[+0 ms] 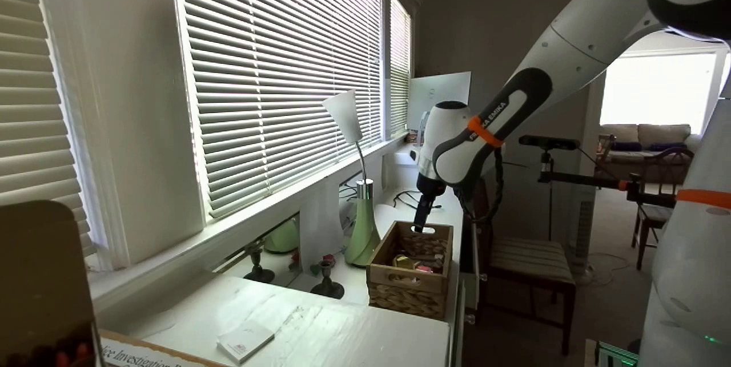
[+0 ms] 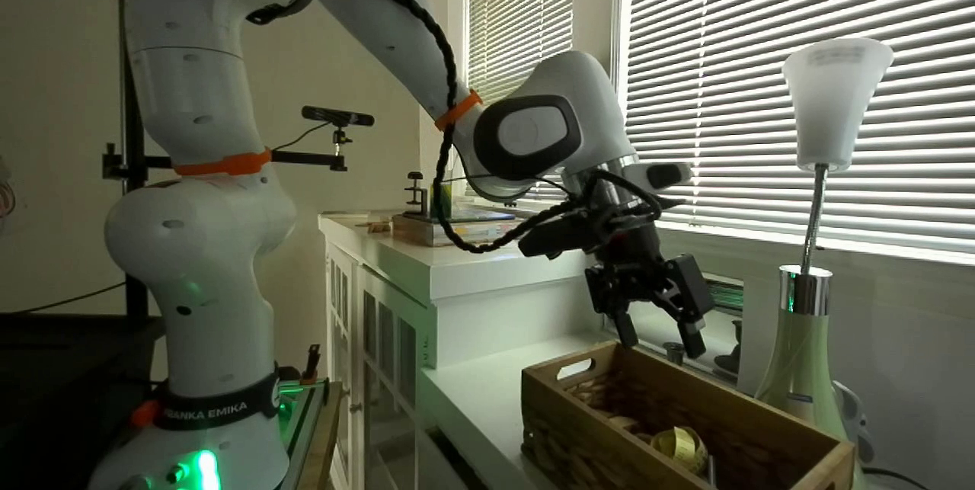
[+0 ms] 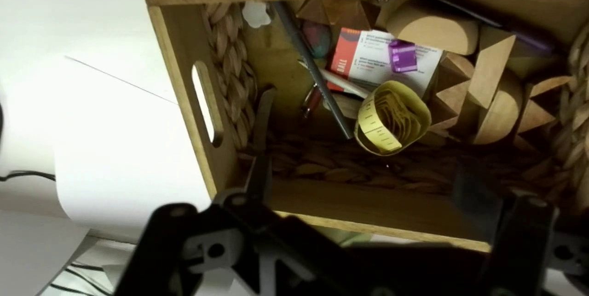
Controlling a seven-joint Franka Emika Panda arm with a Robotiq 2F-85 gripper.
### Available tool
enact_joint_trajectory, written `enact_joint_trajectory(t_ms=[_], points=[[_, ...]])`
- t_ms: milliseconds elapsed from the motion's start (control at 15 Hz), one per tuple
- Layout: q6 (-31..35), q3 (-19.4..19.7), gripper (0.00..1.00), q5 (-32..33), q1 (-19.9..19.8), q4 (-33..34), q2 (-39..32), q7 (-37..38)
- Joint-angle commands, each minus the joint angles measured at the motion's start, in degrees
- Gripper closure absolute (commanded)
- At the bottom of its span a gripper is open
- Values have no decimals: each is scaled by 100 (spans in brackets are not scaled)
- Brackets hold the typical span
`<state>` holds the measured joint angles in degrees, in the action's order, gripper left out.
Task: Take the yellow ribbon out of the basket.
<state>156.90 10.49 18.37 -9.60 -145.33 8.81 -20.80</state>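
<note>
The yellow ribbon (image 3: 373, 125) is a loosely coiled yellow measuring tape with black marks. It rests on other items inside the brown wicker basket (image 3: 359, 201), and shows in both exterior views (image 1: 403, 262) (image 2: 680, 448). The basket has a wooden rim and handle holes, and stands on the white counter in both exterior views (image 1: 405, 298) (image 2: 567, 429). My gripper (image 3: 367, 174) is open and empty, its fingers wide apart. In both exterior views (image 1: 420, 229) (image 2: 661, 347) it points down near the rim at one end of the basket, apart from the tape.
Around the tape lie a dark pen (image 3: 315, 72), a red-and-white card (image 3: 368, 63) and several wooden blocks (image 3: 435, 31). A green lamp (image 1: 362, 236) (image 2: 807, 368) stands close beside the basket. A dark candlestick (image 1: 327, 287) and a small white box (image 1: 245, 341) are nearby.
</note>
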Motion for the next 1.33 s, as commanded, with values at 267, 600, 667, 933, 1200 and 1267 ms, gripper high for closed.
enact_joint_trajectory(t_ms=[267,600,667,933,1200,1267], points=[[59,-73,0,-80,133,245,-459,-140],[174,-155,0,1337,-98,385,-722,893],[172,-172,0,1534,-88,396,-749,1044],[244,-257,0,2062,21,424,-947,1445],[156,-299,0,2457,122,494,-1160,1743],[177,-290,0,2534,144,505,-1221,1774]])
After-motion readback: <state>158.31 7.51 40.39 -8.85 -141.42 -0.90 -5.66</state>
